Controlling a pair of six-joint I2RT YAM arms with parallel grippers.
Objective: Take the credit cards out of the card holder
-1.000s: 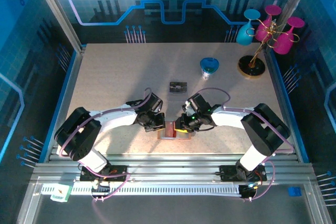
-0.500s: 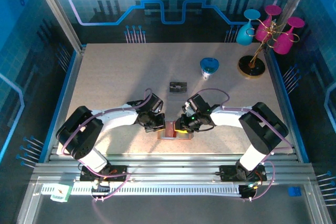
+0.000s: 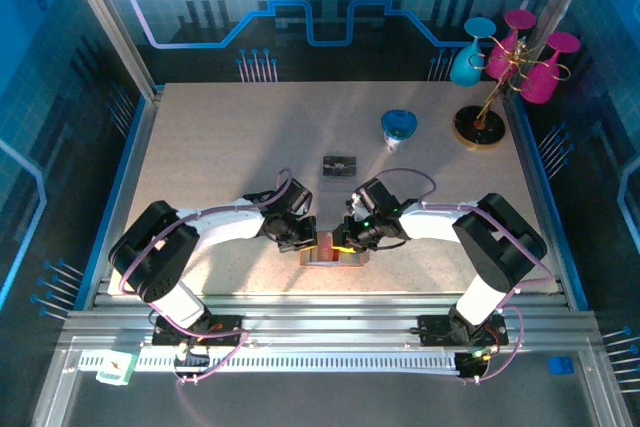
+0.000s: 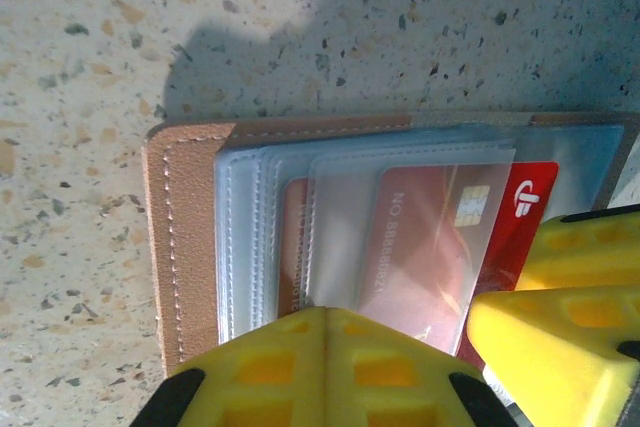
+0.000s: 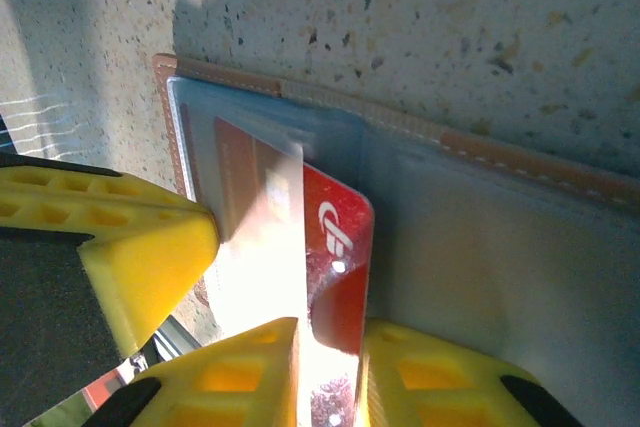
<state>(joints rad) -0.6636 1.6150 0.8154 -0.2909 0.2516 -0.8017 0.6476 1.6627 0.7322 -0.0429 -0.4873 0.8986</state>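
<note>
one red card (image 4: 524, 213) — half hidden, card holder (image 4: 185, 237) cropped

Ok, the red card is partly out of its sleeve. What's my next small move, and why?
Probably close the right end effector firmly on the red plastic credit card before pulling. The card's free end pokes past the clear plastic sleeve between that end effector's yellow fingers, and the shut left end effector rests on the tan leather folding card holder.
</note>
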